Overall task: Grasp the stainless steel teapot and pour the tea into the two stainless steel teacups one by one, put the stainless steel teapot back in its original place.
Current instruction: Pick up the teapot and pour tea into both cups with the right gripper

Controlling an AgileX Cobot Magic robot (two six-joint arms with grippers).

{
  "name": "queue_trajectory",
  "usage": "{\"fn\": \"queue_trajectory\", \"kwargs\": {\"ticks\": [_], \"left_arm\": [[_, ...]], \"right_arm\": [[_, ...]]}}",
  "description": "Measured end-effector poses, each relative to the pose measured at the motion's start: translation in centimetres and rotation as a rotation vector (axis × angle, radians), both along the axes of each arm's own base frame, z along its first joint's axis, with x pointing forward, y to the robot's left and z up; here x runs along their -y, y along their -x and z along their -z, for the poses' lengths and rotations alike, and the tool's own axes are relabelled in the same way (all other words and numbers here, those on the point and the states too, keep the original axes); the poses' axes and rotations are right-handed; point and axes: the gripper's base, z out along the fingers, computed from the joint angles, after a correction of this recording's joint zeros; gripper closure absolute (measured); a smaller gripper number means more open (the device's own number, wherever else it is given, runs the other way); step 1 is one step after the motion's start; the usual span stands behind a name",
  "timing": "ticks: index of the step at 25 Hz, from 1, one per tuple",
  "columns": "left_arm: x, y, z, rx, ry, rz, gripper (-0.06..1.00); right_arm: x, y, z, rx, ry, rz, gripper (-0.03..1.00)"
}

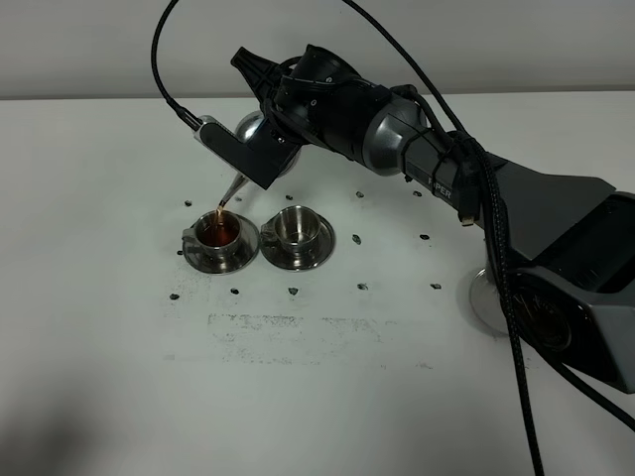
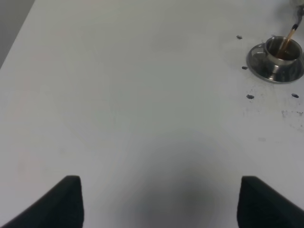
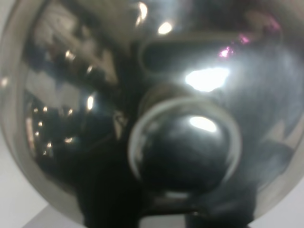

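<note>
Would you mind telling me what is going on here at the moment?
The right gripper holds the stainless steel teapot tilted, pouring tea into the teacup on the left of the high view. The second teacup beside it looks empty. The left gripper hangs open over the table, idle.

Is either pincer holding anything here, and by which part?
The right pincer holds the teapot, tilted and pouring; the grip point is hidden. The left pincer is open and empty.

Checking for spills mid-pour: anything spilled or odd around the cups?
No spill visible. The teapot's stream lands inside the left teacup; the right teacup sits upright, empty. Only oddity: grey scuff marks on the table before them.
</note>
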Motion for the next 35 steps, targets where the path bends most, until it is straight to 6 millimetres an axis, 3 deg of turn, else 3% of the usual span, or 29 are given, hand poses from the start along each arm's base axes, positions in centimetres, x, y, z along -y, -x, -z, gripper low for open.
{"fn": "queue_trajectory", "kwargs": {"ticks": [24,35], "left_arm": [[0.0,0.0,0.0,0.000,0.001,0.000,0.29],[0.0,0.0,0.0,0.000,0.001,0.000,0.29]], "right_arm": [[0.2,-0.3,-0.3,0.053,0.052,-0.018,0.77],[-0.3,-0.3,1.0,0.053,0.076,-0.039,0.77]]}}
